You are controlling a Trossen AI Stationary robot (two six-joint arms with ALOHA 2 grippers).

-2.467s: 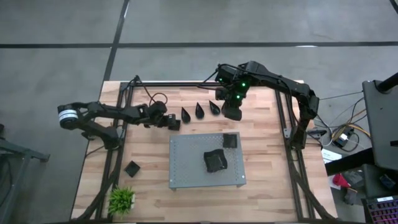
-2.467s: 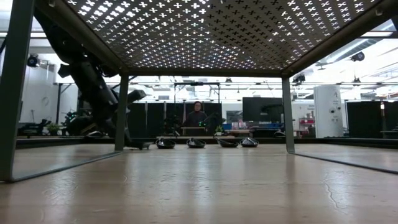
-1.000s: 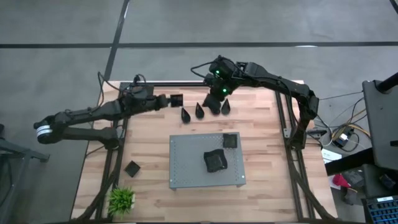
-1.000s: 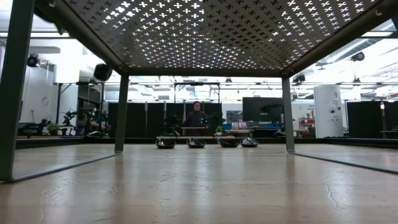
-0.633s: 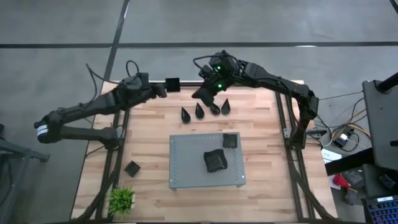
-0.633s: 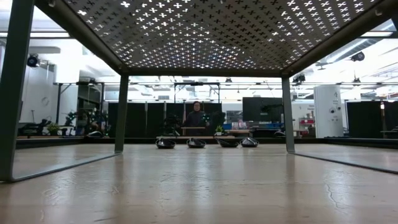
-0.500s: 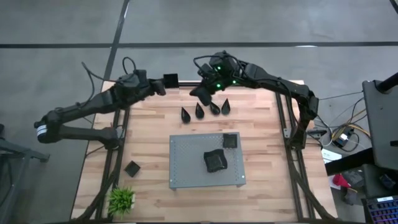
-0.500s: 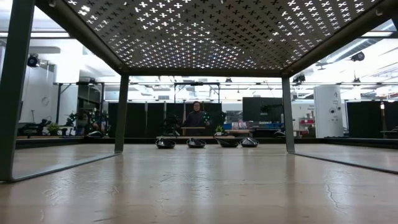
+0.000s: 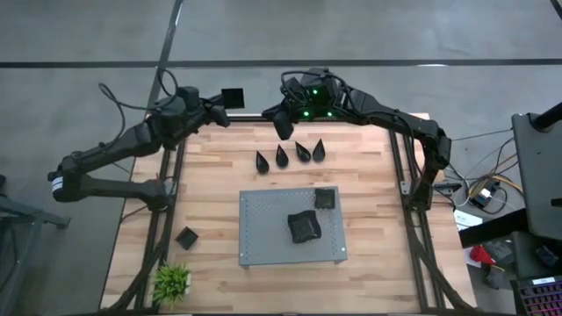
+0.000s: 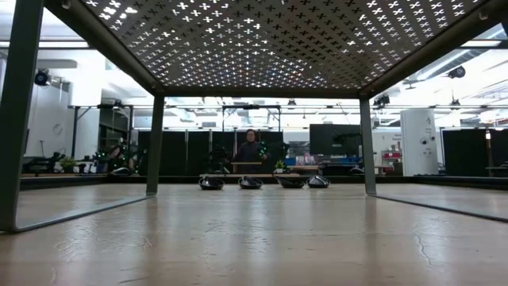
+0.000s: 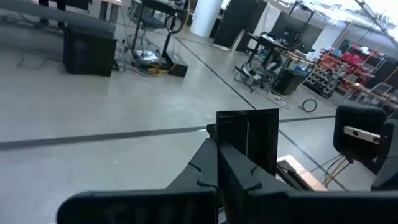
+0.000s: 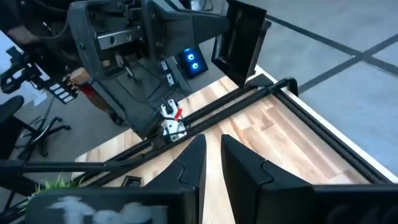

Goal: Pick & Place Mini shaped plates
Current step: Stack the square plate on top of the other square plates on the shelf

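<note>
Four teardrop plates lie in a short row on the table, just below your right pincer and nearer the grey board. From table height they show only as low dark shapes far off, and neither pincer appears in that view. Your right pincer hangs over the table's far edge, its fingers a little apart with bare wood showing in the gap, so it is released and carries nothing. Your left pincer is up beyond the far edge, clenched on the rim of a square plate. The plate stands on edge at the fingertips, and its lower part is hidden behind the fingers in the left wrist view. The two pincers are near each other, the held plate between them. On the board, well away from both, sit a second square plate and a dark lump you cannot resolve into single plates. A lone square plate lies far from your left pincer, near the plant.
</note>
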